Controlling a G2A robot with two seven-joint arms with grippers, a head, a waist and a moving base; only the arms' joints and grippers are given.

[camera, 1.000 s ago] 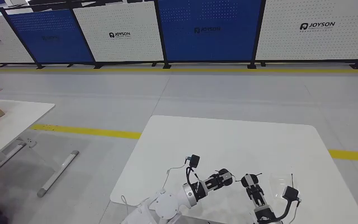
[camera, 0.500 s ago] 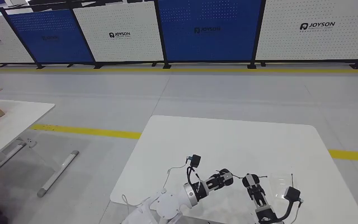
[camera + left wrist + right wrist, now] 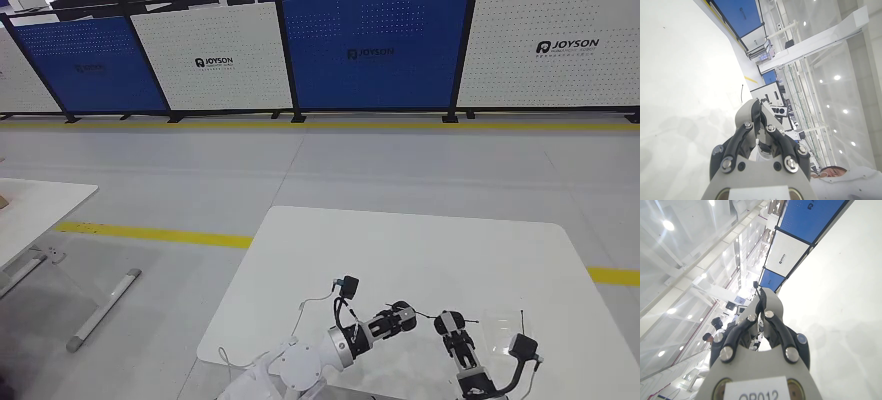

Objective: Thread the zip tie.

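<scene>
My right gripper (image 3: pixel 447 321) (image 3: pixel 762 293) hovers low over the white table (image 3: pixel 400 250) near its front edge. It is shut on a black zip tie (image 3: pixel 755 284), whose square head pokes out past the fingertips. Just beside it, my left gripper (image 3: pixel 408 316) (image 3: pixel 758 103) points toward the right gripper with its fingers pressed together. In the top view a thin black strand (image 3: pixel 422 317) runs between the two grippers. I cannot tell whether the left fingers pinch it.
A second black zip tie (image 3: pixel 522 321) (image 3: pixel 741 93) lies loose on the table to the right of the grippers, beside a clear plastic bag (image 3: pixel 497 330). Another white table (image 3: pixel 30 205) stands far left across the floor.
The right arm has shifted slightly and its gripper sits a touch farther from the left gripper. The left arm has barely moved.
</scene>
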